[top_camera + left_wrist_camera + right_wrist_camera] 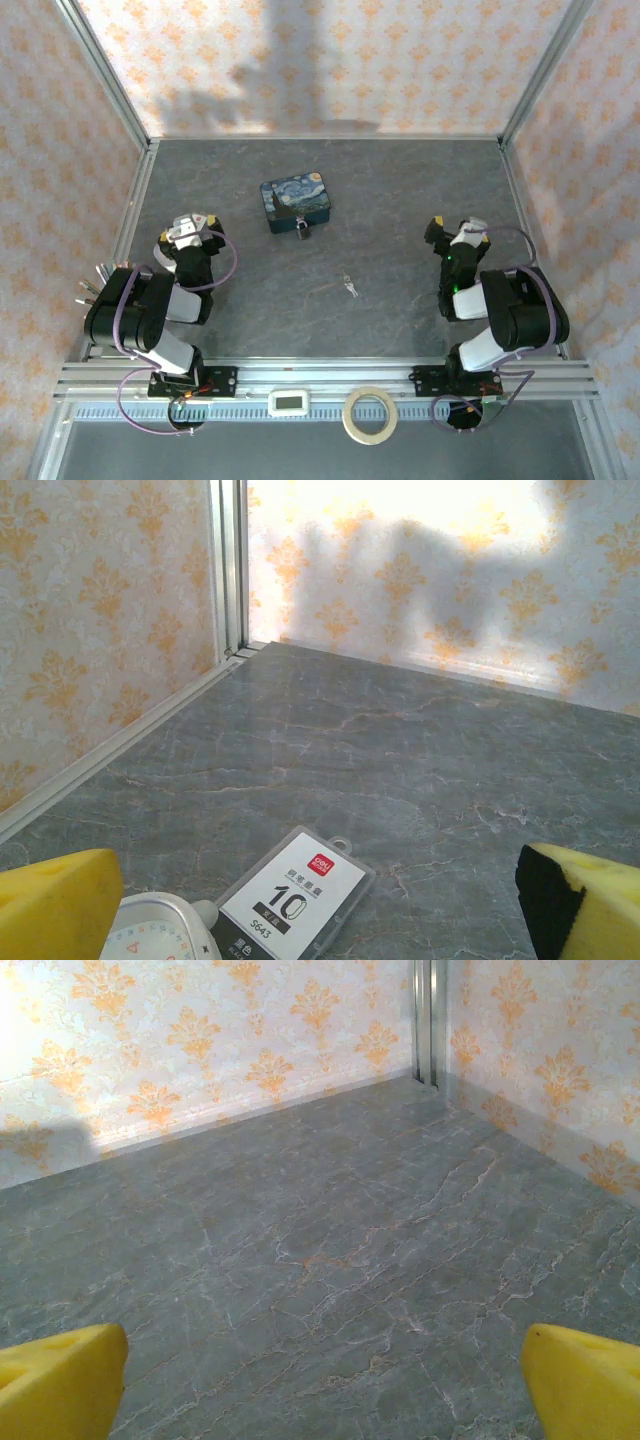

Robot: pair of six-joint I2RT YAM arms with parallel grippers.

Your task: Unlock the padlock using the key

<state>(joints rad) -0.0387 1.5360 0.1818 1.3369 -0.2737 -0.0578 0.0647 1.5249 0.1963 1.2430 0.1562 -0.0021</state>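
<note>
While your left gripper (188,224) and right gripper (453,230) rest well apart, jaws spread wide and empty, you have the key (349,285) lying free between them for a pick, the padlock (301,229) farther out at the near side of the blue tin (297,198).

A large "10" was printed on a white tag (297,893) lying toward the left edge of the tabletop (400,750). "S643" was printed small beneath it, and a red logo and Chinese characters above it were too small to read. Red figures on a white dial (150,932) touching the tag were blurred.
</note>
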